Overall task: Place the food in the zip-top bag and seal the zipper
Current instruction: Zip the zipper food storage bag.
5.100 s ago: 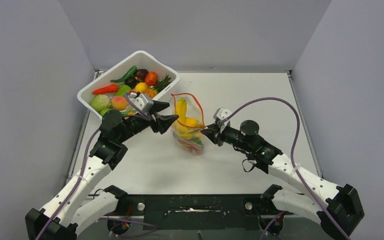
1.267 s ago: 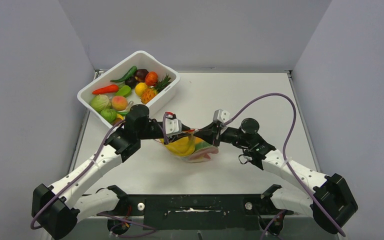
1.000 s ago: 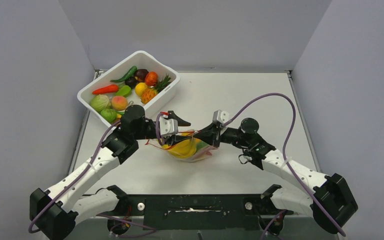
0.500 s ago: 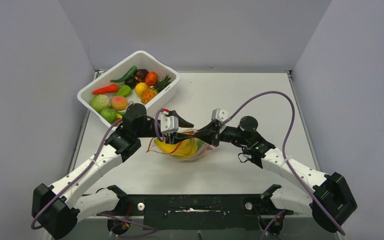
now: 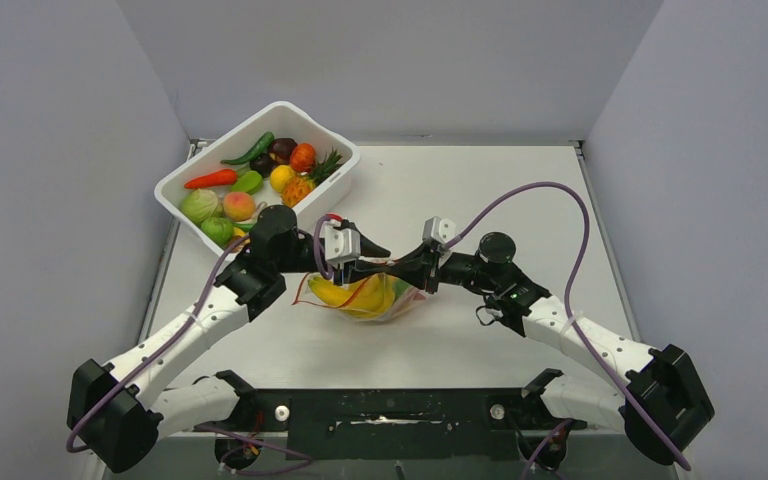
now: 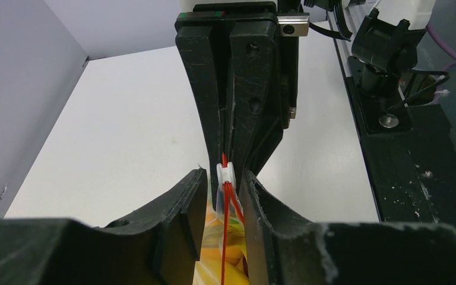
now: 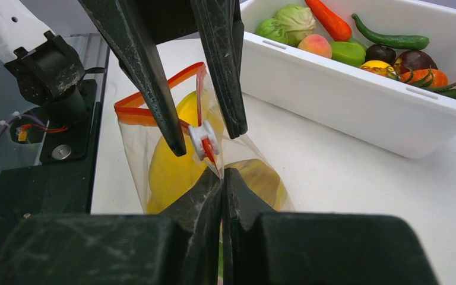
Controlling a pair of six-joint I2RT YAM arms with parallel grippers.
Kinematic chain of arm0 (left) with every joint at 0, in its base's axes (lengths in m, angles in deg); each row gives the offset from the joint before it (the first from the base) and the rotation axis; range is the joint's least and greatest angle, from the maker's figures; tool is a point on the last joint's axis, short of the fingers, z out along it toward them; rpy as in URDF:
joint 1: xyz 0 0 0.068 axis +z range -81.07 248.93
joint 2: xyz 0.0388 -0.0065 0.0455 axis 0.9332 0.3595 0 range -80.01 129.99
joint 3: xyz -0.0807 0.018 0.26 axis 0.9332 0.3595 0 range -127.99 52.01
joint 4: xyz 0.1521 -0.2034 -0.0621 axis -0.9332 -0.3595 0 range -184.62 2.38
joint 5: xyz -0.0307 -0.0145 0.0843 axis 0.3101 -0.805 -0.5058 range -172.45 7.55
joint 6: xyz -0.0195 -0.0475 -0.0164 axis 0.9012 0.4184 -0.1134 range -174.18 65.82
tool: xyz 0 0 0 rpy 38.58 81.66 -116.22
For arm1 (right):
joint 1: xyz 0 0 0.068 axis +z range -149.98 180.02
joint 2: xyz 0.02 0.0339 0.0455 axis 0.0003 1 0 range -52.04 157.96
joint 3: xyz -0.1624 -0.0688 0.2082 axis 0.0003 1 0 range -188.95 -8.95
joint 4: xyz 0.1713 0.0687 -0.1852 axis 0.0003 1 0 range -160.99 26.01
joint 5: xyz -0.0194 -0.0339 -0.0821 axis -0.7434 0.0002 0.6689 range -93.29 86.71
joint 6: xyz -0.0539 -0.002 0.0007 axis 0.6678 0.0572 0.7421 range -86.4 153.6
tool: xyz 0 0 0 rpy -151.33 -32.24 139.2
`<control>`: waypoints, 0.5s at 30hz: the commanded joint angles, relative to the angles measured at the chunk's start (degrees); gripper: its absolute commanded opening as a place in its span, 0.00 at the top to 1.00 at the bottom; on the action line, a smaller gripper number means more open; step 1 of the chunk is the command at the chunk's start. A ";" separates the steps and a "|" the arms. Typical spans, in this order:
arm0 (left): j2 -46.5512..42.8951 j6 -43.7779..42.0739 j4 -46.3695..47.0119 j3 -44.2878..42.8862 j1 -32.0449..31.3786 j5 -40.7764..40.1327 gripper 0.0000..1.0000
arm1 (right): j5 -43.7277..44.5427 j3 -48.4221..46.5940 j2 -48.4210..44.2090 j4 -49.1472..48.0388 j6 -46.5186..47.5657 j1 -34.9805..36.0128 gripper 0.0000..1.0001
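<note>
The zip-top bag point(image 5: 372, 298) lies mid-table with yellow bananas point(image 5: 352, 294) and other food inside. Its red zipper point(image 7: 153, 95) runs to a white slider point(image 7: 203, 138). My left gripper point(image 5: 362, 256) is narrowly open, its fingers on either side of the slider point(image 6: 227, 173) and the red strip point(image 6: 224, 237). My right gripper point(image 5: 407, 272) is shut on the bag's edge just past the slider; in the right wrist view the jaws point(image 7: 221, 173) pinch thin clear plastic. The two grippers meet tip to tip over the bag.
A white tub point(image 5: 332, 187) stands at the back left, close behind the left arm, holding a carrot point(image 5: 210, 179), cabbage point(image 5: 199, 205), peach point(image 5: 238, 205) and several other toy foods. The black base rail point(image 5: 390, 408) runs along the near edge.
The left gripper has partly closed and shifted a little right along the bag's mouth to the slider. The bag, earlier standing open, now sags low between both grippers.
</note>
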 commanded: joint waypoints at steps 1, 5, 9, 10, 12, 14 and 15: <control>0.73 1.20 4.33 -2.26 -0.06 1.41 0.74 | 0.79 -1.89 -0.22 -4.48 -0.23 0.27 1.00; 1.36 1.83 5.10 -2.12 -0.08 1.57 0.74 | 1.02 -1.67 -0.03 -4.81 -0.37 0.27 1.00; 1.68 1.38 4.89 -1.90 -0.19 1.57 0.82 | 1.84 -1.45 0.07 -5.41 -0.04 0.25 1.00; 1.70 1.46 5.02 -1.96 -0.14 1.75 0.86 | 1.76 -1.49 0.22 -5.37 -0.06 0.31 1.00; 1.51 1.75 5.52 -2.07 -0.18 1.64 0.91 | 1.50 -1.58 0.46 -5.27 0.10 0.29 1.00; 1.02 1.65 6.61 -1.47 -0.13 1.19 0.96 | 1.93 -1.62 0.71 -4.90 0.35 0.23 1.00; 0.72 1.66 7.32 -1.00 -0.20 0.97 1.00 | 2.00 -1.59 0.82 -4.84 0.64 0.23 1.00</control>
